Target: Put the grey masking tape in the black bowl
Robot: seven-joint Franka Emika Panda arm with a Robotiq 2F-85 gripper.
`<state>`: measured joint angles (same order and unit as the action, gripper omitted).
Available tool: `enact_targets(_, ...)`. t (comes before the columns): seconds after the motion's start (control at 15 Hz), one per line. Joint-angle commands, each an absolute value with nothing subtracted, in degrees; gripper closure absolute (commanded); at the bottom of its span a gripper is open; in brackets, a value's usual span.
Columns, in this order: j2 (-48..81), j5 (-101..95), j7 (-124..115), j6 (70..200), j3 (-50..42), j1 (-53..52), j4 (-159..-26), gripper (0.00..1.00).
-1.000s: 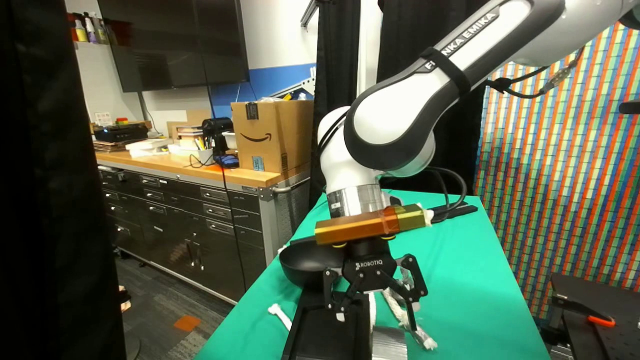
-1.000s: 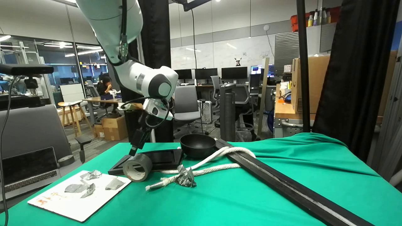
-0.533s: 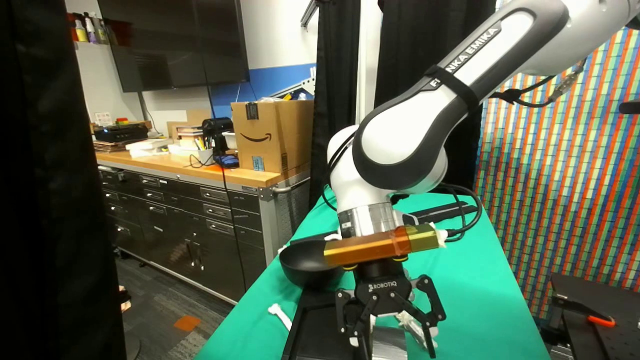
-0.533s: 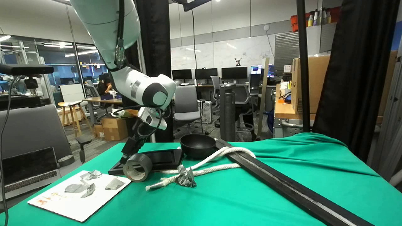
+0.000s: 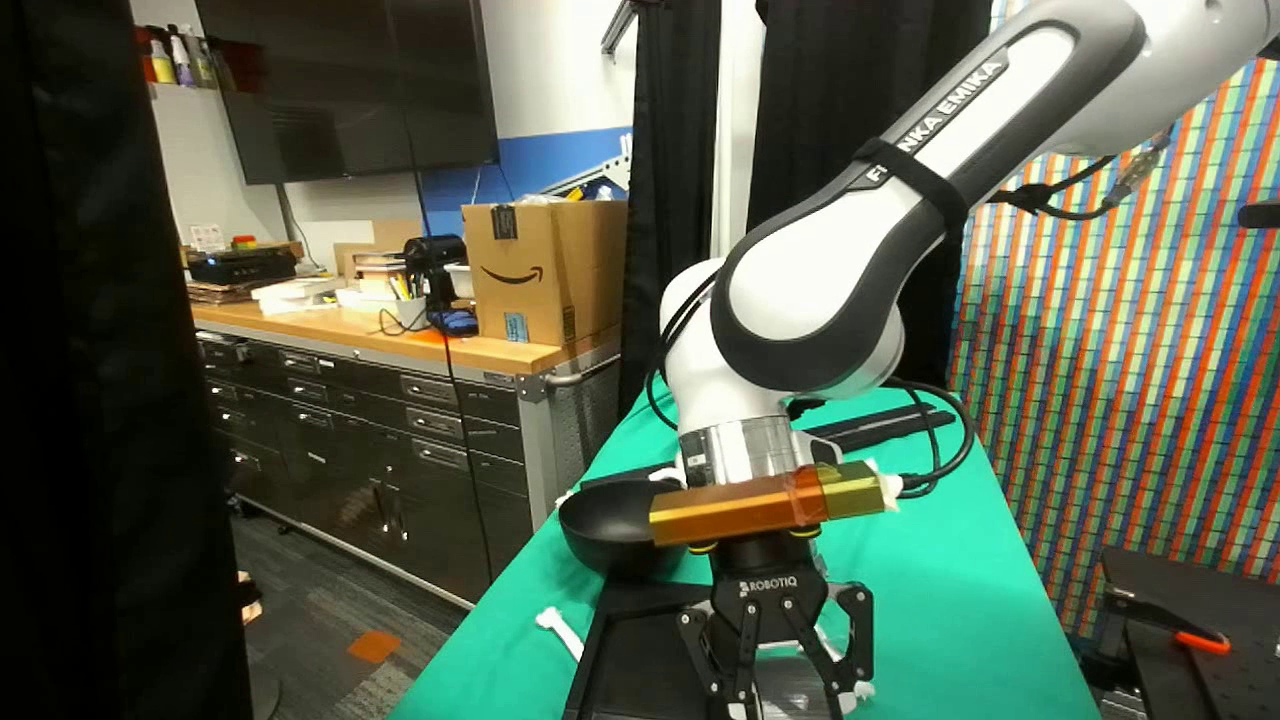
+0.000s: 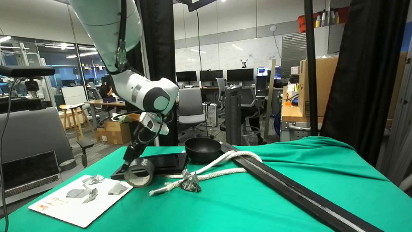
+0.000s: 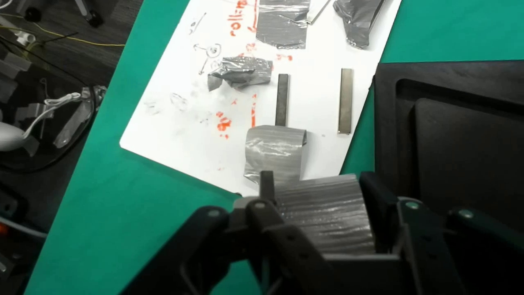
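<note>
The grey masking tape (image 7: 323, 217) is a wide roll standing on its edge. In the wrist view my gripper (image 7: 317, 176) has one finger on each side of it, and the jaws are closed against its flat sides. In an exterior view the roll (image 6: 148, 167) still appears at table height, with the gripper (image 6: 128, 163) reaching it from behind. From the opposite camera, the lower fingers straddle the roll (image 5: 790, 680) near the bottom edge. The glossy black bowl (image 6: 203, 152) sits apart from the gripper; it shows as well behind the arm (image 5: 612, 530).
A flat black tray (image 7: 462, 135) lies right beside the roll. A whiteboard (image 7: 176, 123) with tape scraps and metal bars is on the other side. White rope (image 6: 222, 172) and a long black beam (image 6: 289, 187) lie near the bowl.
My gripper has come down to the tape roll, and its fingers have closed in from wide apart. The roll has shifted slightly in the last half second. The bowl has stayed put.
</note>
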<state>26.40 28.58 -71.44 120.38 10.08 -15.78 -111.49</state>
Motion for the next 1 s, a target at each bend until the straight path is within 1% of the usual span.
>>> enact_targets(0.0, 25.93, 28.92, -72.16, 122.43, 10.10, -16.00, -111.70, 0.71)
enact_targets(0.33, 24.57, 28.78, -71.92, 122.39, 9.83, -15.56, -112.54, 0.71)
enact_targets(0.93, 10.72, 25.29, -72.41, 118.83, 6.84, -12.25, -118.37, 0.71)
